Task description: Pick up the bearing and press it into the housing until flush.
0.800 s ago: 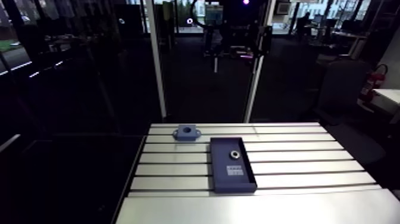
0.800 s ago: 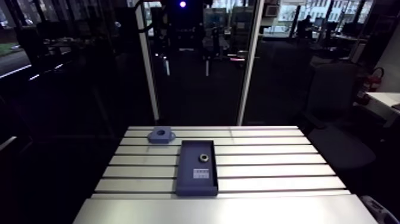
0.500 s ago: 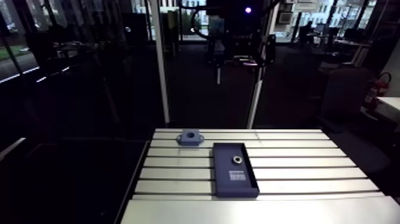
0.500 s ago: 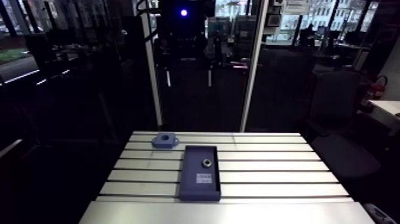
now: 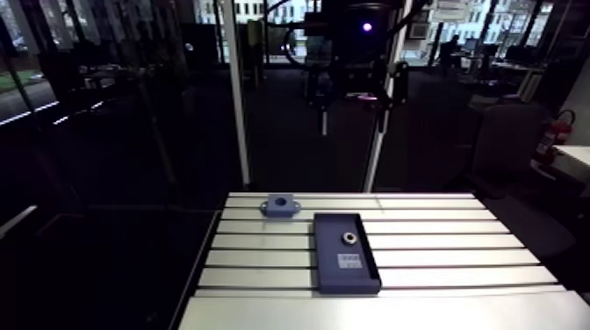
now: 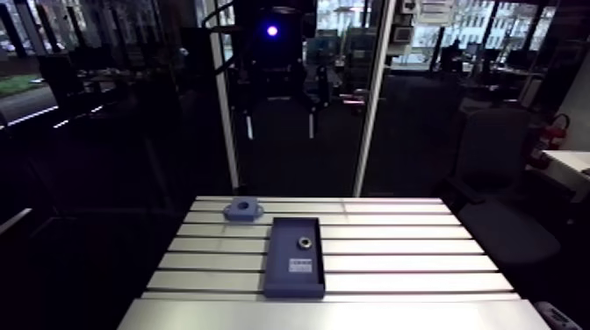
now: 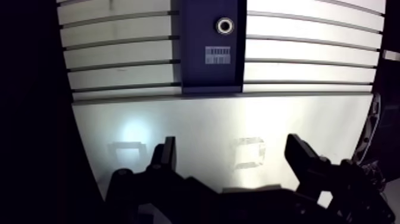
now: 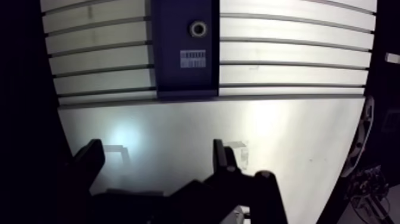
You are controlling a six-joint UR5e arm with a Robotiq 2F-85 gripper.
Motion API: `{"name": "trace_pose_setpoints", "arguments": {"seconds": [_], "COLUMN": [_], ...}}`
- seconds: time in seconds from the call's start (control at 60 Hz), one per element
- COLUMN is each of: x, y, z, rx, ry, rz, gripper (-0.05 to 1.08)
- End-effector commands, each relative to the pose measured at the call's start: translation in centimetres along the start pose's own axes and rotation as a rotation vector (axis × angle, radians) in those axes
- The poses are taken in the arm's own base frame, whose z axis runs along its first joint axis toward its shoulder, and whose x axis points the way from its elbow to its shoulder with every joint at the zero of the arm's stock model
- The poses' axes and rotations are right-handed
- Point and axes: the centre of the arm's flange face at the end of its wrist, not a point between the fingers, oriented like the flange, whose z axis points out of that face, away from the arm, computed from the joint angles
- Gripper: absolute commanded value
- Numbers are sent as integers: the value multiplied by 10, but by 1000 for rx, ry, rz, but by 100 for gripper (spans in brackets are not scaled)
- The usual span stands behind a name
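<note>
The bearing [image 5: 348, 238] lay in the far half of a dark blue tray [image 5: 332, 274], just beyond a white label [image 5: 349, 261]. The blue housing [image 5: 280, 204] stood on the slotted aluminium table [image 5: 456, 256] beyond a far corner of the tray, near it but apart, its bore facing up. In the wrist view the gripper [image 7: 232, 146] hung over the plain front strip of the table, well short of the tray. Its 2 fingers [image 7: 166, 155] were spread wide, with nothing between them.

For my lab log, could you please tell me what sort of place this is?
Probably a robotics assembly bench: a slotted aluminium table, a dark tray holding a bearing, and a blue housing.
</note>
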Motion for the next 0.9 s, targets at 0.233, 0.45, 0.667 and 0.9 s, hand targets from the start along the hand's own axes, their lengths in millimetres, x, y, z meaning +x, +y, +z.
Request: {"name": "trace_pose_setpoints", "arguments": {"seconds": [0.233,0.45,0.667,0.9], "x": [17,37,47,61], "y": [25,33,32,27], "z": [43,95,118,149], "rx": [5,11,11,13], "ry": [32,49,52,51], "rz": [-19,-17,-17,-21], "gripper": [1,29,34,38]}}
